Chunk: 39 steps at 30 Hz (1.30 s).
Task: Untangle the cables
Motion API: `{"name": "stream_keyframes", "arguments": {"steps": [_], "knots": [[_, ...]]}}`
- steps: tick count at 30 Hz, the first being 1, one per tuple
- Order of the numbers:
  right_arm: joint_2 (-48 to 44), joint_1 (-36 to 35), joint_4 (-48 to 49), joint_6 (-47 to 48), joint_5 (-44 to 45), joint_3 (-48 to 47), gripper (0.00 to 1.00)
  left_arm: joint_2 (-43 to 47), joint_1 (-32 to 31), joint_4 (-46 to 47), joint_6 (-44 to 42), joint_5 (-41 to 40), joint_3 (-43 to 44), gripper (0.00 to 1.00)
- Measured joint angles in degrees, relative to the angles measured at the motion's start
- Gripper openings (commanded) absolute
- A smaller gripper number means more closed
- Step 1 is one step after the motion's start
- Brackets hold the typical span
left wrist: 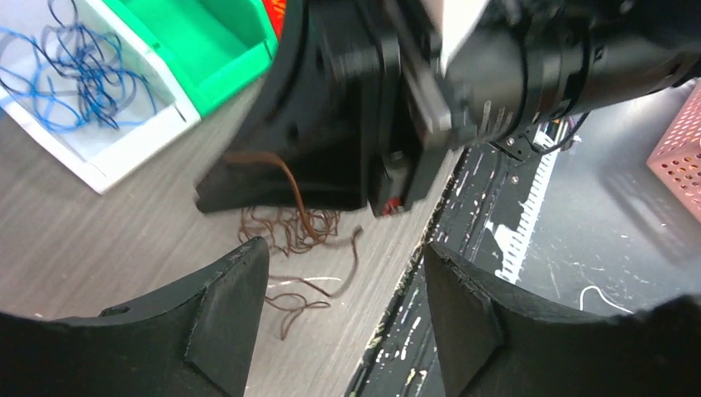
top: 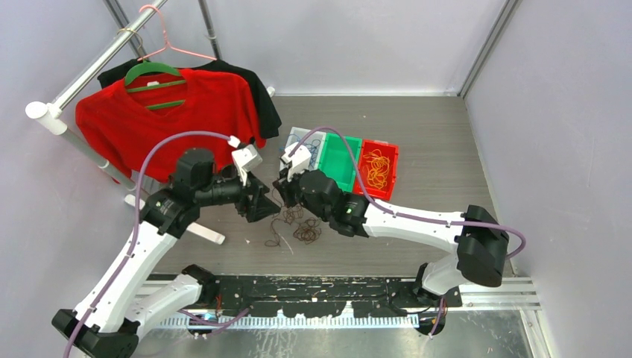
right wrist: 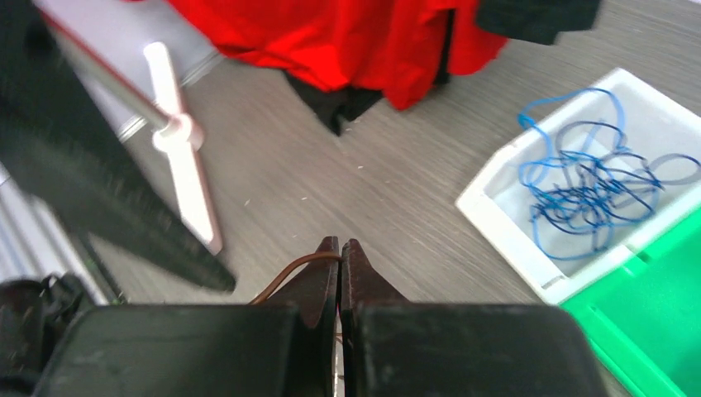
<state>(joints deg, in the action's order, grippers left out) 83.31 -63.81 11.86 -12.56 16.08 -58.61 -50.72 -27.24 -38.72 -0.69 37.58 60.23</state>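
Observation:
A clump of dark brown cables [top: 292, 226] lies on the grey table below my two grippers; it also shows in the left wrist view [left wrist: 293, 231]. My right gripper [right wrist: 340, 246] is shut on one brown cable strand [right wrist: 291, 269] that hangs off to the left; in the top view the gripper [top: 289, 192] sits just above the clump. My left gripper [left wrist: 343, 310] is open and empty, close left of the clump [top: 262, 203]. Blue cables [right wrist: 583, 186] lie in a white bin [right wrist: 496, 207]. Orange cables [top: 377, 167] lie in a red bin [top: 393, 165].
A green bin [top: 339, 159] stands between the white and red bins. A red shirt [top: 168, 119] hangs on a rack at the back left, its white foot [right wrist: 183, 165] on the table. A black rail [top: 335, 287] runs along the near edge.

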Motion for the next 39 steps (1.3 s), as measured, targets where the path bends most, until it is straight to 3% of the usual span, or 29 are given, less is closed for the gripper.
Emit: {"name": "stream_keyframes", "arguments": {"steps": [9, 22, 24, 26, 29, 35, 39], "knots": [[2.45, -2.34, -5.79, -4.68, 14.34, -5.16, 0.01, 5.77, -0.02, 6.43, 3.04, -2.47, -10.62, 0.64], [3.82, -4.13, -7.65, -8.46, 17.35, -7.52, 0.01, 6.14, -1.60, 12.04, -0.31, -6.23, -15.52, 0.60], [3.82, -4.13, -7.67, -8.87, 17.35, -7.52, 0.01, 5.68, -1.64, 12.37, -1.09, -6.32, -15.87, 0.53], [3.82, -4.17, -7.67, -9.27, 17.33, -7.52, 0.01, 5.44, -1.73, 12.74, -1.33, -6.60, -16.17, 0.39], [3.82, -4.22, -7.43, -10.01, 16.98, -7.39, 0.01, 5.05, -1.79, 13.49, -1.68, -8.66, -16.41, 0.04], [3.39, -4.20, -4.70, -10.69, 15.39, -3.32, 0.01, 4.94, -1.86, 11.78, -7.39, -18.32, -14.16, 0.00], [3.13, -3.45, -2.49, -11.30, 13.94, 1.05, 0.01, 6.05, -1.86, 8.20, -11.41, -18.88, -7.74, 0.00]]}}
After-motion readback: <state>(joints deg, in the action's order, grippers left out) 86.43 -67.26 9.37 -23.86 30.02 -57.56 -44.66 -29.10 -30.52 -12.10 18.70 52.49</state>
